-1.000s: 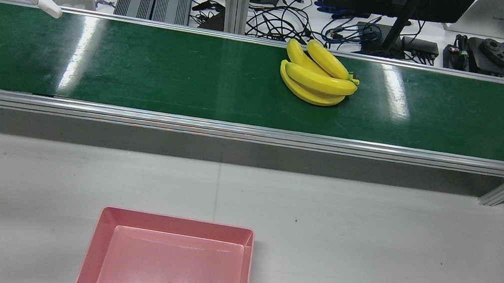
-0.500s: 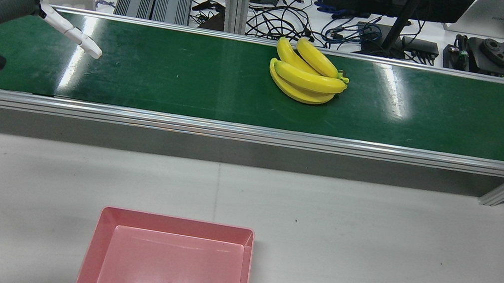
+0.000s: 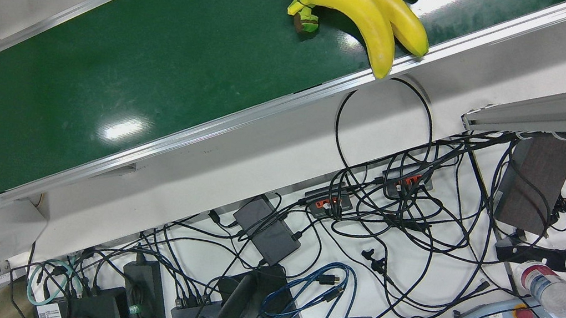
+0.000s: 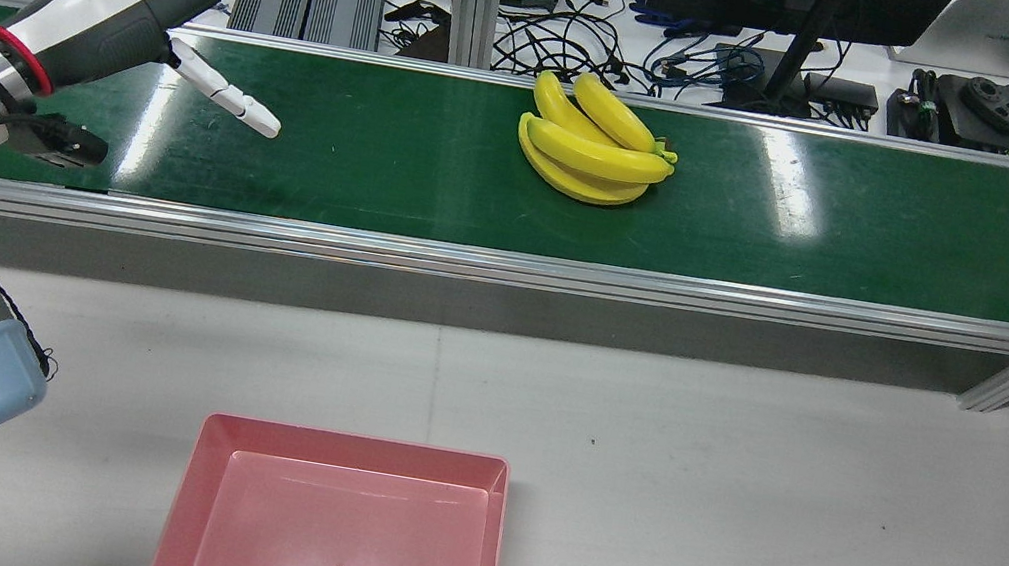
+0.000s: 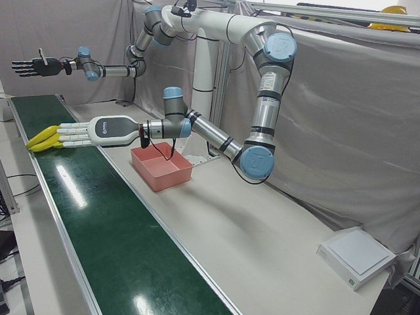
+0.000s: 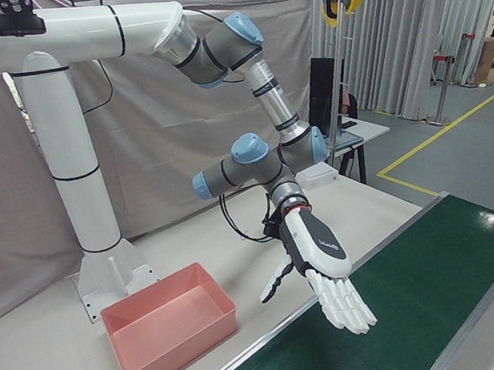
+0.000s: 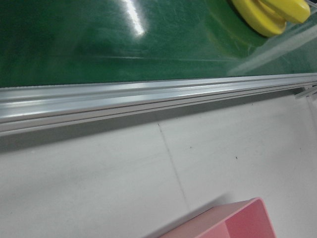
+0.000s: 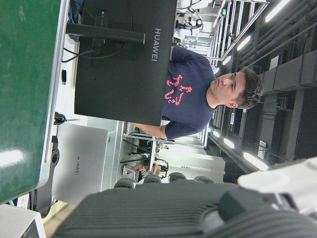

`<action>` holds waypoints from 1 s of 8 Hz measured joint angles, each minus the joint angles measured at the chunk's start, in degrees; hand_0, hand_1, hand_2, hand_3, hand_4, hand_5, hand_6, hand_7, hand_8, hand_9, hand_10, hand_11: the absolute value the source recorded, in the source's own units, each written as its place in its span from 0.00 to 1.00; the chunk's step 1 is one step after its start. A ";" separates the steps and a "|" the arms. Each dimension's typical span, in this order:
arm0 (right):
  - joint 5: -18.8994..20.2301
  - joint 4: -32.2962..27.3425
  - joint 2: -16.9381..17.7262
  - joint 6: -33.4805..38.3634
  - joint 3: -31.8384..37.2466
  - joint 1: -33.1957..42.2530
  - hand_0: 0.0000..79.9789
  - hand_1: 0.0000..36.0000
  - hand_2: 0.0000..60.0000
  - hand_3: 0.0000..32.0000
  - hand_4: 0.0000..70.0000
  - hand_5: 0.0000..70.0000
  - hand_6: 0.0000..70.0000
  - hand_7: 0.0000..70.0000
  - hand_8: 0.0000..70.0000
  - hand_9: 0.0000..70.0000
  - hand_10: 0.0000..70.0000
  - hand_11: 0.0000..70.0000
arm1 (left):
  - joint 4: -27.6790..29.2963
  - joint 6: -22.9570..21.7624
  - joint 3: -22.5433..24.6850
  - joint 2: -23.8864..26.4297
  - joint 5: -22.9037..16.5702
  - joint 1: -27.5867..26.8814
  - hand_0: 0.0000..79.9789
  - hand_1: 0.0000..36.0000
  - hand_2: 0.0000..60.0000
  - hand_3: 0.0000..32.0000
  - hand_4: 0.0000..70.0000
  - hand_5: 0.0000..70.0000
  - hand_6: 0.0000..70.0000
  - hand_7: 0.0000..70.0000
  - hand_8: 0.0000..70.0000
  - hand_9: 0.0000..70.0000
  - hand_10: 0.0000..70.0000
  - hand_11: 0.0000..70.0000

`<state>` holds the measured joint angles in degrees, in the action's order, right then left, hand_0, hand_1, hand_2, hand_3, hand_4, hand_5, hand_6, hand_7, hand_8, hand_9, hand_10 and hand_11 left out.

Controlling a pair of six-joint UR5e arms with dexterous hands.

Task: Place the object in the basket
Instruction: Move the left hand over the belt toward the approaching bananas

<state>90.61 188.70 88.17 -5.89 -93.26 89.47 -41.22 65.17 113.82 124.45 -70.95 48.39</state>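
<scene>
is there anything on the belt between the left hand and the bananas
Nothing visible. In the rear view the left hand hangs open over the green belt, and the stretch between it and the bunch of bananas is bare. The pink basket sits on the table, nearer the robot.

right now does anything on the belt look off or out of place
Mostly fine. The banana bunch lies intact at the belt's far edge, one tip overhanging the rail in the front view. The pink basket sits square and empty. The left hand hovers open.

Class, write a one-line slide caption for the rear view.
Open robot hand reaches over the green belt toward a bunch of bananas; pink basket waits.
</scene>
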 measured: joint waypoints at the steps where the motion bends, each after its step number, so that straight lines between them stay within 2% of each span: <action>1: 0.00 0.00 0.01 -0.03 0.00 0.00 0.00 0.00 0.00 0.00 0.00 0.00 0.00 0.00 0.00 0.00 0.00 0.00 | 1.17 0.03 -2.06 1.34 0.13 -0.17 0.70 0.61 0.07 0.00 0.06 0.00 0.00 0.00 0.02 0.06 0.01 0.05; 5: 0.00 0.00 -0.01 -0.03 0.01 0.00 0.00 0.00 0.00 0.00 0.00 0.00 0.00 0.00 0.00 0.00 0.00 0.00 | 6.30 0.05 -8.22 2.06 0.25 0.17 0.70 0.60 0.07 0.00 0.06 0.00 0.00 0.00 0.02 0.06 0.01 0.05; 8: 0.00 0.00 -0.01 -0.01 -0.06 0.03 0.00 0.00 0.00 0.00 0.00 0.00 0.00 0.00 0.00 0.00 0.00 0.00 | 8.59 0.12 -9.95 1.86 0.25 0.34 0.69 0.56 0.00 0.03 0.03 0.00 0.00 0.00 0.02 0.06 0.01 0.05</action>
<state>90.62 188.70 88.15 -5.90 -93.33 89.50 -32.63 65.29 103.87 126.31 -70.69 48.73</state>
